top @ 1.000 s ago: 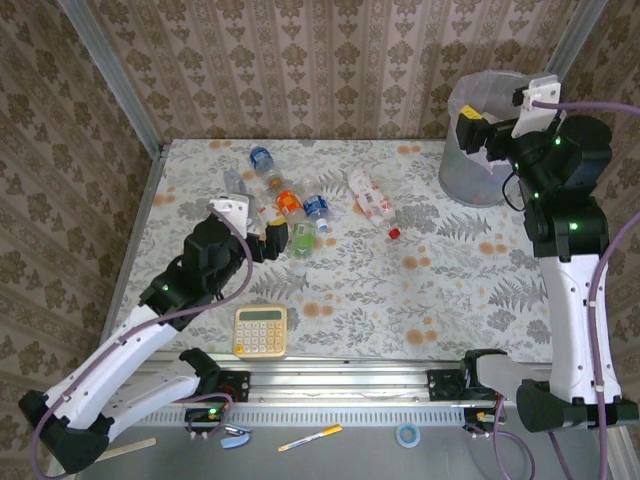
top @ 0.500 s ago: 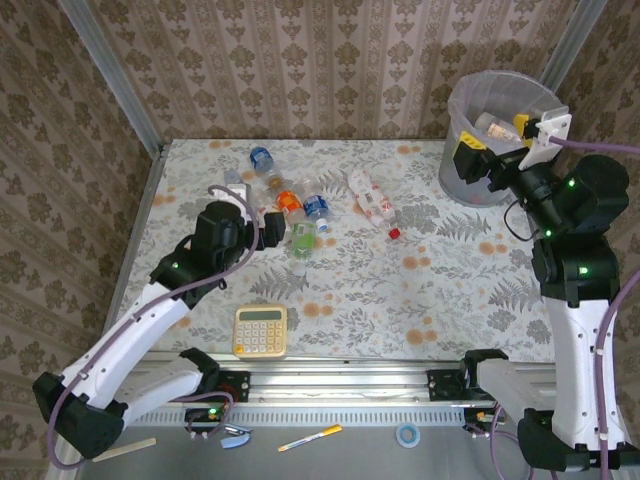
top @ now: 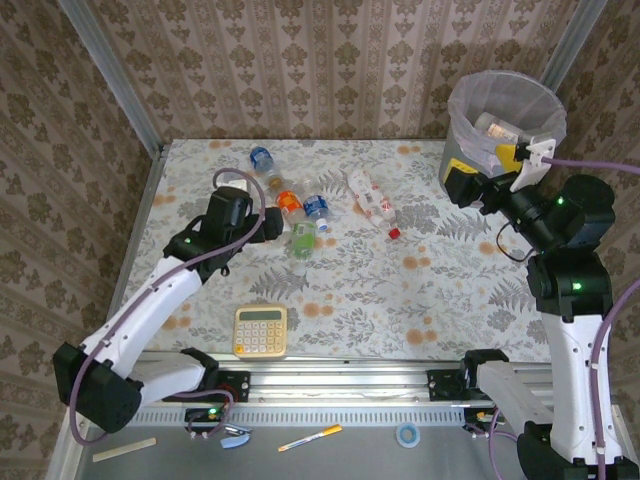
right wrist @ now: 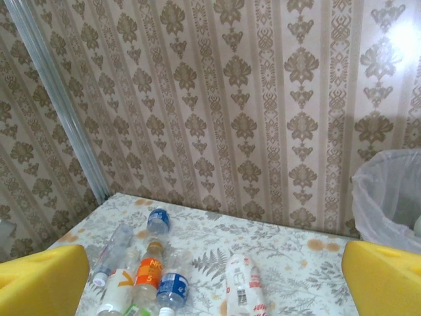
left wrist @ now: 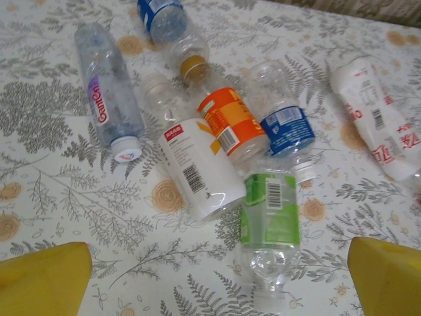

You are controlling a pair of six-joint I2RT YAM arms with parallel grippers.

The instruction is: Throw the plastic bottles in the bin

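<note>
1. The plastic bottles [top: 292, 208] lay on their sides in a loose heap on the far left part of the table, several of them touching. One more clear bottle [top: 493, 125] rested inside the bin.
2. From the left wrist, a crumpled bottle with a green label [left wrist: 270, 217] lay against a smooth white-labelled bottle [left wrist: 197, 168]. An orange-labelled bottle [left wrist: 230, 122] and a blue-labelled bottle [left wrist: 284, 126] sat just behind them.
3. A white-wrapped bottle [top: 370, 195] lay apart, to the right of the heap, with a small red cap [top: 394, 233] just off its near end.
4. The bin [top: 520, 98], round and grey with a thin, translucent bag liner, stood at the far right corner.
5. The left gripper [top: 268, 226] hovered beside the heap, its blunt yellow pads [left wrist: 43, 280] spread wide and holding nothing.
6. The right gripper [top: 468, 186] hung high in front of the bin, its yellow fingers [right wrist: 385, 280] likewise parted and empty.
7. The table [top: 430, 290] wore a fern-and-flower print, and a square yellow calculator [top: 261, 331] lay near its front edge. Damask wallpaper [top: 320, 70] closed in the scene.
</note>
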